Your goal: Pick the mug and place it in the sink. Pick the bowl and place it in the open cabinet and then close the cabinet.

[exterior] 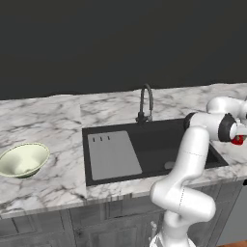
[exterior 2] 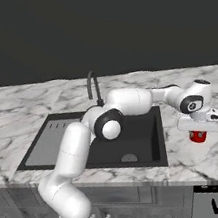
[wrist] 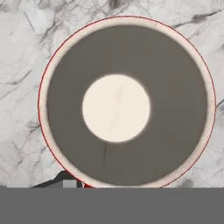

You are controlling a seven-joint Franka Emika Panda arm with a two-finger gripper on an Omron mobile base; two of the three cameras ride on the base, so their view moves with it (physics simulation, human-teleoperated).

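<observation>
The small red mug (exterior 2: 198,137) stands on the marble counter to the right of the black sink (exterior 2: 139,141). My gripper (exterior 2: 198,129) is lowered straight onto it from above, and the hand hides the fingers. In the left base view the mug (exterior: 237,140) peeks out red under the hand at the right edge. The hand view looks down into the mug (wrist: 127,103): pale rim, dark wall, pale bottom. The pale cream-green bowl (exterior: 24,159) rests on the counter left of the sink (exterior: 159,142), far from the gripper. The cabinet is in view below the counter.
A dark curved faucet (exterior: 146,101) rises behind the basin, and a grey drainboard panel (exterior: 113,155) lies in its left half. A dark wall runs behind the counter. Drawer fronts sit below the counter's front edge.
</observation>
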